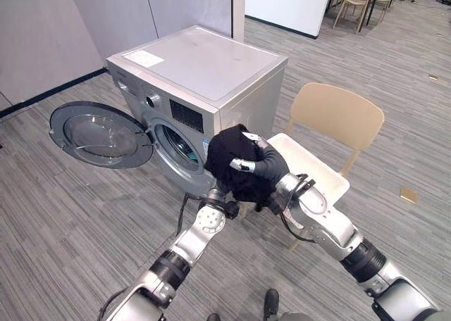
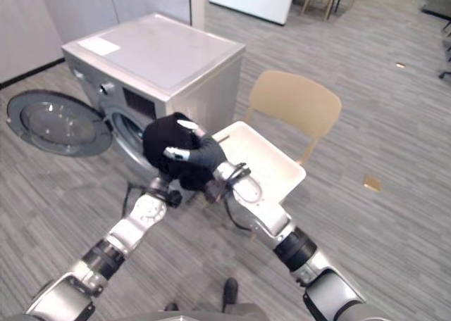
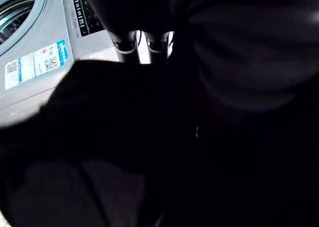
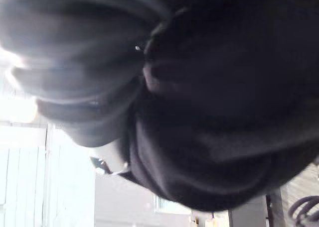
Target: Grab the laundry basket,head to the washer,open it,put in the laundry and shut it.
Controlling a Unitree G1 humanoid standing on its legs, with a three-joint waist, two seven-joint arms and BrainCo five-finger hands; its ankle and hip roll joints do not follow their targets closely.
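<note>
**Dark laundry held up before the open washer**

Both hands meet at a bundle of black laundry (image 1: 229, 159), raised just in front of the washer (image 1: 204, 74), a little to the side of its drum opening (image 1: 176, 146). Fingers of the right hand (image 1: 262, 162) curl over the top and near side of the cloth, two silver fingers showing against the black, so it is clamped on the bundle. Coming up from below, the left hand (image 1: 218, 198) has its fingers buried under the cloth; whether they grip or merely prop it cannot be told.

Beside the washer, on the right-arm side, a white laundry basket (image 1: 310, 170) sits on a tan chair (image 1: 335, 117). On the other side the washer door (image 1: 99, 132) hangs swung wide open.

By its look the cloth is soft, light and floppy, likely to sag and trail loose ends. Holding it gathered from above with support underneath seems the safest grip for feeding it through the opening without snagging the rim.
</note>
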